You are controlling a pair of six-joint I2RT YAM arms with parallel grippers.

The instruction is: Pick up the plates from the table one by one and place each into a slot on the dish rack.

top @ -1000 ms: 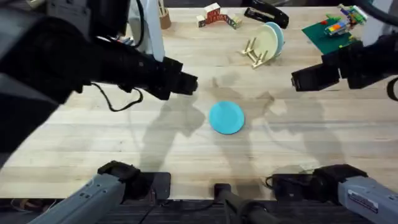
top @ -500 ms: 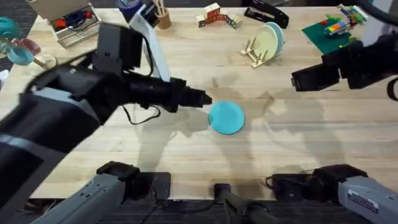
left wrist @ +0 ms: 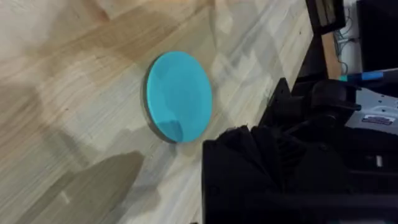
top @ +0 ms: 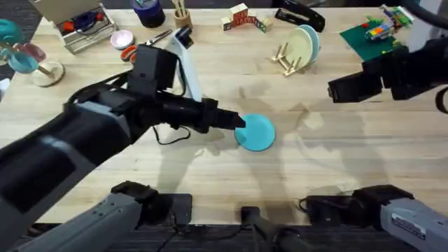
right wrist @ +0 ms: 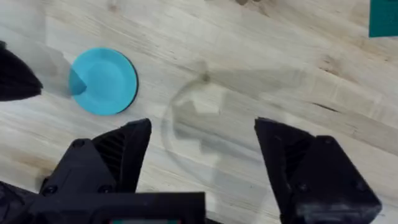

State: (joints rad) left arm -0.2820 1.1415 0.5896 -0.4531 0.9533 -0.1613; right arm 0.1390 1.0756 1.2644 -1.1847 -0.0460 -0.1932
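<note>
A bright turquoise plate (top: 256,132) lies flat on the table (top: 350,154) near the middle; it also shows in the left wrist view (left wrist: 179,96) and the right wrist view (right wrist: 104,80). My left gripper (top: 238,120) hangs at the plate's left edge, well above the rim. A cream-yellow plate (top: 299,46) stands upright in the dish rack (top: 283,60) at the back. My right gripper (top: 333,90) hovers to the right of the rack, and its fingers (right wrist: 118,149) are spread wide with nothing between them.
A paler blue plate (top: 314,38) stands behind the cream one in the rack. Wooden block toys (top: 242,17), a black stapler (top: 301,15) and a green brick plate (top: 372,33) line the back edge. A basket (top: 77,24) and a pink dish (top: 122,38) sit back left.
My left arm has come down and swung right, from just behind and left of the turquoise plate to above its left rim. The right arm and both plates have not moved.
</note>
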